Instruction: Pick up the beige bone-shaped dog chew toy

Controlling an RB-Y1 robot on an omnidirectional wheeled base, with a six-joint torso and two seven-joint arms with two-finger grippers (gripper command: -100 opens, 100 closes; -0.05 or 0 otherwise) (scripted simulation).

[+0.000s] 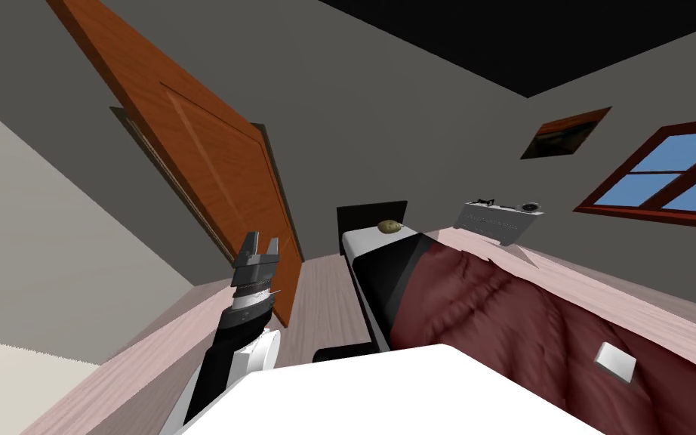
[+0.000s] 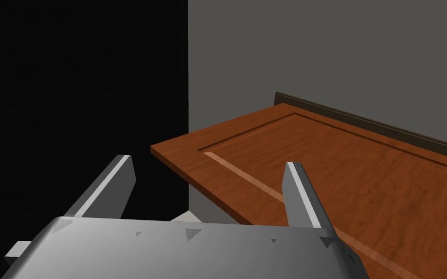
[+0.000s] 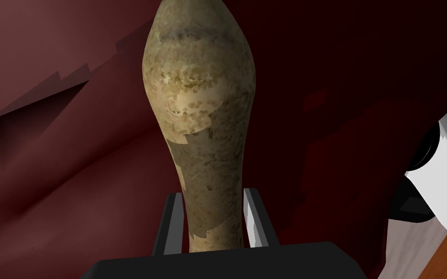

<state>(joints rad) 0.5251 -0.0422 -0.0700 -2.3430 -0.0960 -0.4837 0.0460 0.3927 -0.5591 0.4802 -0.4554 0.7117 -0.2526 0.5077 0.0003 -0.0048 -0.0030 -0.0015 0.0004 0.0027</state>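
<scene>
The beige, mottled bone-shaped toy (image 3: 199, 97) stands lengthwise out of my right gripper (image 3: 213, 196), whose two fingers (image 3: 255, 215) press the sides of its narrow shaft. Its bulbous end points away from the hand, over the dark red bedcover (image 3: 62, 160). My left gripper (image 1: 258, 243) is raised to my left in front of the brown wooden door (image 1: 210, 174). In the left wrist view its fingers (image 2: 300, 193) stand wide apart, open, with nothing between them.
The bed with the dark red cover (image 1: 490, 310) runs along my right, with a small white box (image 1: 615, 361) lying on it. A beige roundish lump (image 1: 390, 226) rests on the white pillow end. A grey nightstand (image 1: 499, 219) is beyond, left of a window (image 1: 679, 177).
</scene>
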